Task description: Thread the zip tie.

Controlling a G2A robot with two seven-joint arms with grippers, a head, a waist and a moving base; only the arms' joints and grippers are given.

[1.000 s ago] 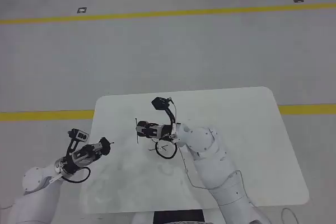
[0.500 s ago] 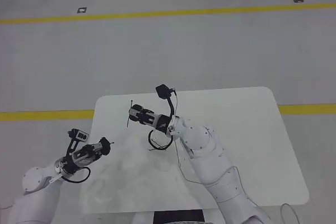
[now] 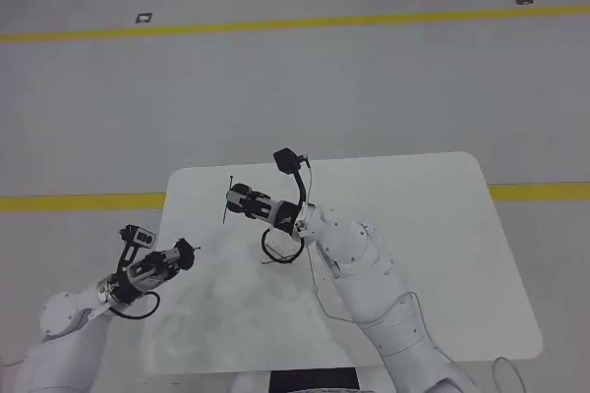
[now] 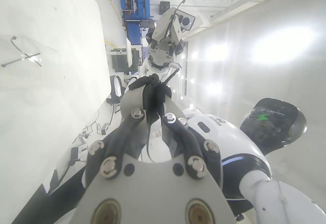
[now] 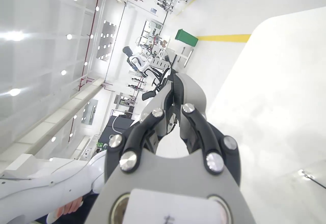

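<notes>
The zip tie (image 3: 227,208), a thin black strip, is held in the air above the desk (image 3: 433,226), over its far part on the robot's left. It is pinched partway along its length by the right pincer (image 3: 236,200), whose fingers are pressed together on it, and both ends are left sticking out free. It is judged to be light, narrow and springy: stiff enough to stay straight, yet apt to bend when pushed and smooth enough to twist or slide in a loose grip. A hold close to the end being fed would probably serve best, so that the tip is kept from wandering. The right arm is stretched forward across the desk, with the wrist turned toward the robot's left and the strip presented crosswise. The left pincer (image 3: 185,253) is held well apart from it, at the desk's left edge, and is pointed toward the right one. It is closed on another zip tie, a single thin dark strip, with one end trailing back between the fingers.
</notes>
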